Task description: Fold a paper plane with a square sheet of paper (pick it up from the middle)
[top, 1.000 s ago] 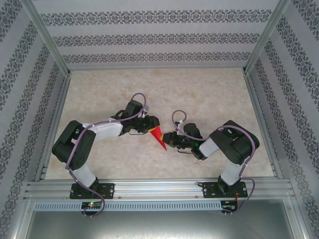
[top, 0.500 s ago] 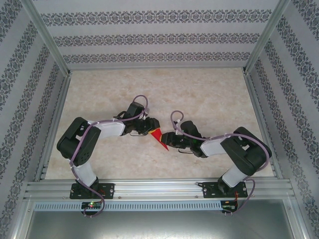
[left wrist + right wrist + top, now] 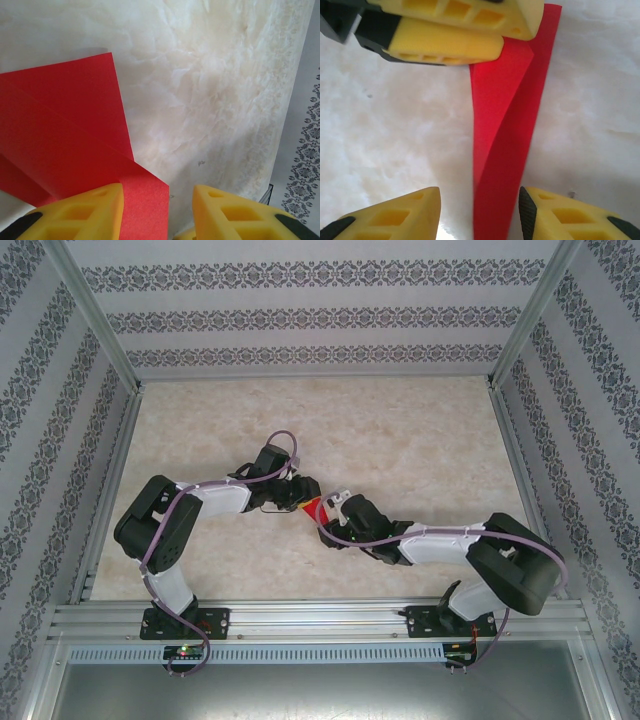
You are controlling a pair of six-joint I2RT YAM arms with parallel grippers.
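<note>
Both arms reach inward, and their ends meet near the middle of the table. The left gripper and the right gripper stand tip to tip, very close together. The paper plane shows as a small red patch between the two sets of fingertips, just off the left gripper's tip and partly covered by the right gripper. How the jaws stand cannot be judged from this height. A purple cable loops above the left gripper's wrist.

Paper plane, one: bright red, folded into a long narrow wedge with overlapping creased flaps. Lies on the pale table, narrow end inside my spread right claw, wide end partly under my left claw.
</note>
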